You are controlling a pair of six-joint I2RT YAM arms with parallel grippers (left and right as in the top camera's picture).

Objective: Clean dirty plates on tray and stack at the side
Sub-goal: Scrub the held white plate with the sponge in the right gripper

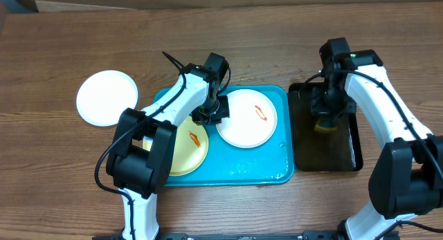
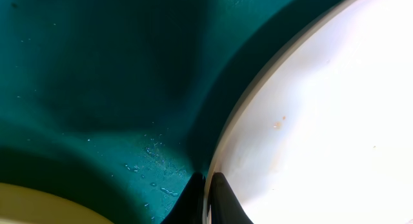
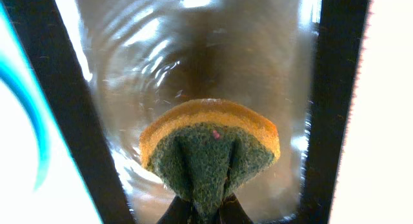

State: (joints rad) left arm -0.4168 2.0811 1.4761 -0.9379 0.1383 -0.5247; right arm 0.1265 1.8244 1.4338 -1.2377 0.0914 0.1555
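At the far left, a bare white plate is lying alone on the wooden table, outside any tray. Next, the turquoise tray is holding two plates. A yellow-green plate with an orange-red smear is sitting in its left half, partly hidden under the left arm. A smeared white plate is sitting in its right half, toward the back, and water drops are glistening on the tray floor.

The left gripper is reaching down between these two plates. In the wrist view it is pinching the smeared white plate by its left rim, with the rim caught between the closed fingertips.

Just beside the turquoise tray, the black tray is holding a shallow pool of rippled water. The right gripper is hanging over it, clamped tight on the sponge and squeezing it into a fold. Whether the sponge is touching the water cannot be told.
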